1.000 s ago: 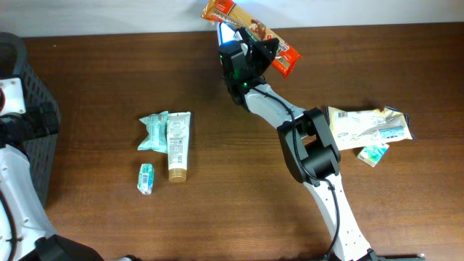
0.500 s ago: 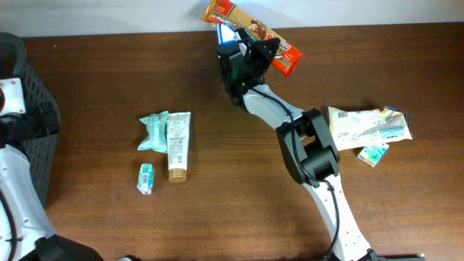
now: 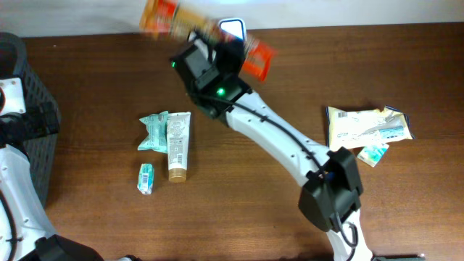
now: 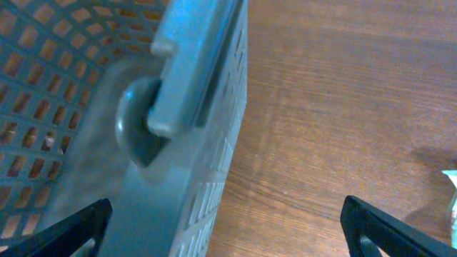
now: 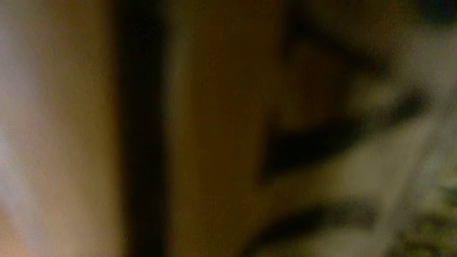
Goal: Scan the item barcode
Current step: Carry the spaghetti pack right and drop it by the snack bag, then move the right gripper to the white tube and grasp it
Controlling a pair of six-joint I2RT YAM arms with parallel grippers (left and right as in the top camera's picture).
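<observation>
An orange snack packet [image 3: 257,59], smeared by motion, hangs across the table's back edge in the overhead view. My right gripper [image 3: 217,42] is shut on its middle. A white lit device [image 3: 233,27] shows just behind the gripper. The right wrist view is a brown and dark blur with nothing to make out. My left gripper [image 4: 225,232] stands wide open at the far left, with nothing between its black fingertips [image 4: 78,228]. It hovers over the wall of the grey mesh basket [image 4: 214,143].
On the left of the table lie a toothpaste tube [image 3: 177,145], a teal pouch [image 3: 154,130] and a small teal pack [image 3: 146,177]. A beige bag [image 3: 366,127] and a small teal item [image 3: 373,154] lie at the right. The basket [image 3: 22,58] stands at the left edge.
My right arm has swung to the left along the back edge, carrying the orange packet with it and blurring it. The left arm has not moved.
</observation>
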